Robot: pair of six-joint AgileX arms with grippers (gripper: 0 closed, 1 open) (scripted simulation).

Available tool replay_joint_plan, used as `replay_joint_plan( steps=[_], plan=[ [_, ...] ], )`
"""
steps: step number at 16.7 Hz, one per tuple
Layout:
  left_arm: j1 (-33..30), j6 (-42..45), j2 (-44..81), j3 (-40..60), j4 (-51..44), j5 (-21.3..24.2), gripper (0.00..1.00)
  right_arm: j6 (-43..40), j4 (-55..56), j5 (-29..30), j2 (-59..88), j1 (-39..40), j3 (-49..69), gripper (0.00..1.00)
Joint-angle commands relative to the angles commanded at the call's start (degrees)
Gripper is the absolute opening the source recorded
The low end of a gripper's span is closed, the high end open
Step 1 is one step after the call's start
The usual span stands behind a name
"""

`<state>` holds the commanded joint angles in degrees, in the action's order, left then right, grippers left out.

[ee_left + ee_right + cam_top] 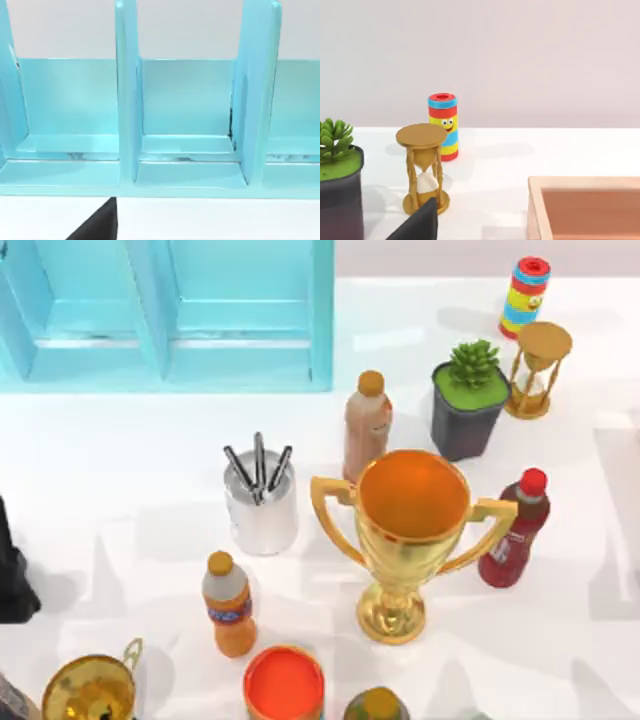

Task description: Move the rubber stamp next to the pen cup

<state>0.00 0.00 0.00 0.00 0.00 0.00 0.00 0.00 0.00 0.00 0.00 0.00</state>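
Left arm (14,580) parked at the table's (120,490) left edge; finger spread impossible to tell. Pen cup (261,502) upright just left of the gold trophy (410,530).

Pen cup: we see a shiny silver metal cylinder cup (261,508), upright on the white bench (150,490).
Contents: three silver-and-black pens (258,469) stick out of its mouth, fanned apart and leaning outward.
Place: left of centre in the top view, just left of the big gold trophy cup (408,530), before the turquoise shelf unit (170,315).
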Motion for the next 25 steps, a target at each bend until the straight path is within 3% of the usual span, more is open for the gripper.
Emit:
replay_joint_plan(
  steps=[4,8,20,25],
  plan=[
    [0.18,0.22,1.89,1.85,-1.83,0.00,1.00,0.00,0.00,0.00,0.00,0.00,0.00,1.00],
    [1.13,1.33,12.86,12.19,-11.66,0.00,1.00,0.00,0.00,0.00,0.00,0.00,0.00,1.00],
    [5.59,6.57,76.58,62.75,-58.07,0.02,1.00,0.00,0.00,0.00,0.00,0.00,0.00,1.00],
    [6.79,7.99,93.12,76.44,-70.62,0.02,1.00,0.00,0.00,0.00,0.00,0.00,0.00,1.00]
  ],
)
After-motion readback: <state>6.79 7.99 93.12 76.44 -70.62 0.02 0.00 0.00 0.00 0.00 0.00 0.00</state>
